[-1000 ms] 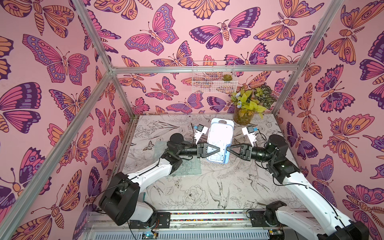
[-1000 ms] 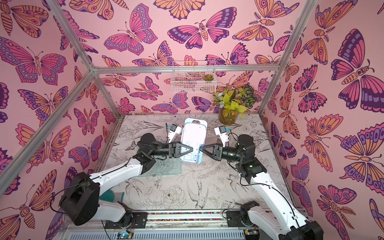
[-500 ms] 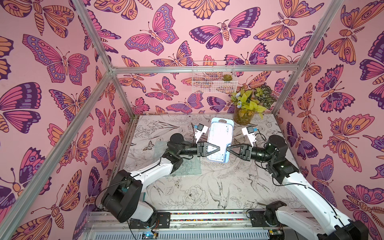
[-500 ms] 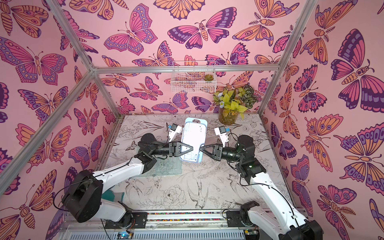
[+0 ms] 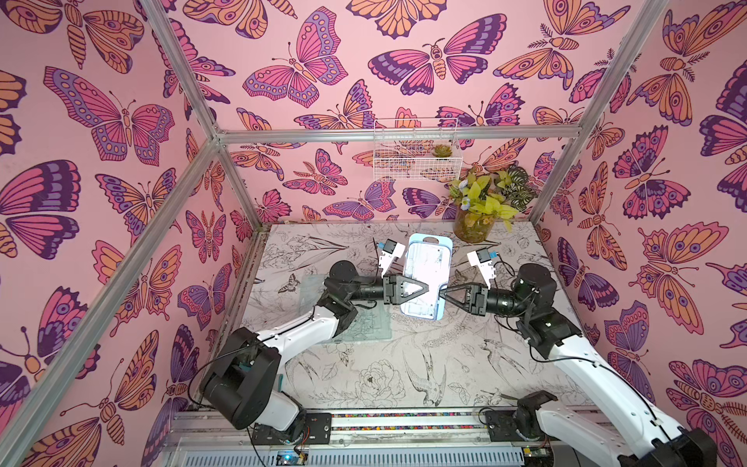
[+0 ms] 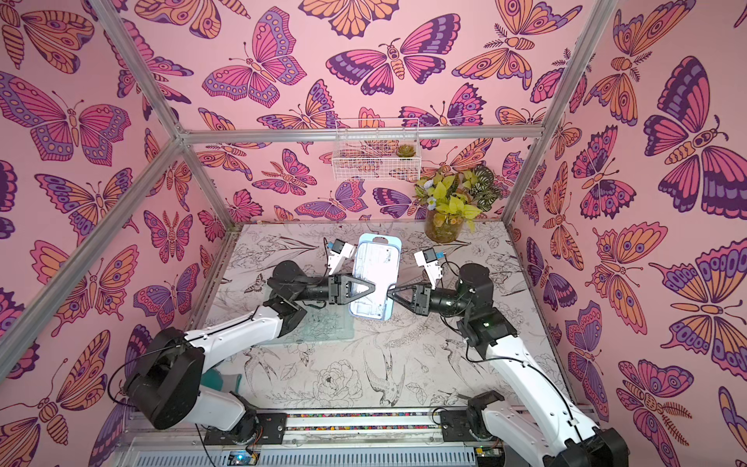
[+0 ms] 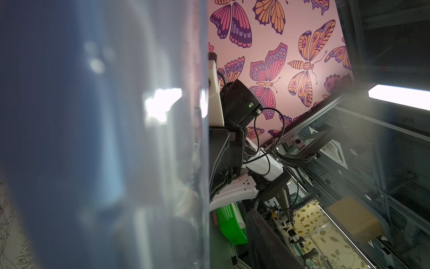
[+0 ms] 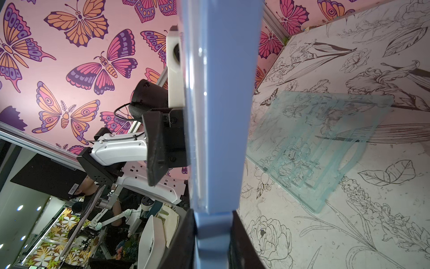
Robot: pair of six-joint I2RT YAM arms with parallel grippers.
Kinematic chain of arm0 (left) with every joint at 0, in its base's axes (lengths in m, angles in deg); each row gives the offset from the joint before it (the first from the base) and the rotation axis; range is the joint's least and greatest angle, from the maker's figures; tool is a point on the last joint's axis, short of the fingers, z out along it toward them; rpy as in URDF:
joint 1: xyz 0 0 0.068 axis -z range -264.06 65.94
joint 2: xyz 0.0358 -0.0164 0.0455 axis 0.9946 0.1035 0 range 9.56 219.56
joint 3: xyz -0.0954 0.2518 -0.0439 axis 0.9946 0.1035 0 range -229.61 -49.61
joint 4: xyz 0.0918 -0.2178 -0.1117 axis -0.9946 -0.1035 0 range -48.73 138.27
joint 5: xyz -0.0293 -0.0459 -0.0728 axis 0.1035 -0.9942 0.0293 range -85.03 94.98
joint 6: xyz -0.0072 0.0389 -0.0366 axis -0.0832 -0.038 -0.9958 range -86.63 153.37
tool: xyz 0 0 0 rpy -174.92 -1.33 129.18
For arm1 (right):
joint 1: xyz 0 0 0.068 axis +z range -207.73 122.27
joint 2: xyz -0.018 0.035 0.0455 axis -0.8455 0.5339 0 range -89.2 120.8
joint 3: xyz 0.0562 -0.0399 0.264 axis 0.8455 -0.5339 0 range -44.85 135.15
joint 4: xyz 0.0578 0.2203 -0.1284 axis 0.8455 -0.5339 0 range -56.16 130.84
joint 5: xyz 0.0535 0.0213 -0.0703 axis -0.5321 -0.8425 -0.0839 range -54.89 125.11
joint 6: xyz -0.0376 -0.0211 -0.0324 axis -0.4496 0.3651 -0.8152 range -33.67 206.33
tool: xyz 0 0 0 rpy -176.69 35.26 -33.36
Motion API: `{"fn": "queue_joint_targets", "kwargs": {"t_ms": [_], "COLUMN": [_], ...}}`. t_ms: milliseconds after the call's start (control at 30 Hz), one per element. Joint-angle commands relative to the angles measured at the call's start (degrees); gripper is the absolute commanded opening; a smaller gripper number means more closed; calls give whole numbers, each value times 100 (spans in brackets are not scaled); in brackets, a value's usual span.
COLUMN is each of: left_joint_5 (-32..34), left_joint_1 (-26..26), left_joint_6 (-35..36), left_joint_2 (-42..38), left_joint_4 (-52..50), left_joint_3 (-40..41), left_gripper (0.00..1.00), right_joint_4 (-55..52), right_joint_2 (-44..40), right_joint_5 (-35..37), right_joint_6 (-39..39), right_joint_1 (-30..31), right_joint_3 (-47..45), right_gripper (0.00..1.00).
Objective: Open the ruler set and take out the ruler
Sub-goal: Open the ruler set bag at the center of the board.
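The ruler set [image 5: 424,279] [image 6: 374,279] is a flat light-blue case with a clear front. It hangs upright above the table between the two arms. My right gripper [image 5: 441,292] [image 8: 213,233] is shut on the case's right edge. My left gripper [image 5: 427,288] reaches in at the case's left edge with its jaws spread. One of its fingers [image 8: 156,149] stands clear of the case face [image 8: 221,104]. In the left wrist view the blurred case [image 7: 93,139] fills half the frame, and a dark finger [image 7: 267,242] stands apart from it. I cannot make out a ruler inside.
A translucent greenish flat sheet [image 5: 355,319] [image 8: 314,149] lies on the table under the left arm. A potted plant [image 5: 477,214] stands at the back right. A white wire basket [image 5: 416,153] hangs on the back wall. Patterned walls close in the left, back and right sides.
The left gripper's jaws have spread apart off the case. The right gripper keeps its hold, and the case and both arms have hardly moved.
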Motion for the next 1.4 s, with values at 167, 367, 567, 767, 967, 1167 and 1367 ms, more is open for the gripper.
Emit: {"fn": "queue_joint_targets", "kwargs": {"t_ms": [167, 367, 567, 767, 967, 1167, 1367], "left_joint_5": [-99, -100, -110, -53, 75, 270, 243], "left_joint_1": [-10, -47, -93, -167, -246, -447, -554], "left_joint_6": [63, 108, 386, 817, 1282, 1442, 1485], "left_joint_2": [54, 109, 153, 134, 65, -101, -203], "left_joint_4": [414, 386, 68, -473, -1108, -1378, -1540], "left_joint_3": [-69, -20, 50, 129, 167, 261, 272], "left_gripper": [62, 62, 62, 62, 63, 63, 62], "right_joint_4": [-333, -382, -440, -588, -630, -716, -727], "right_joint_2": [-150, -229, -285, -360, -372, -350, -313], "right_joint_5": [35, 36, 18, 35, 19, 18, 24], "right_joint_6": [-157, -152, -156, -231, -231, -292, -301], "right_joint_1": [50, 37, 38, 15, -27, -58, -87], "right_joint_3": [186, 234, 286, 340, 348, 348, 348], "right_gripper": [0, 0, 0, 0, 0, 0, 0]}}
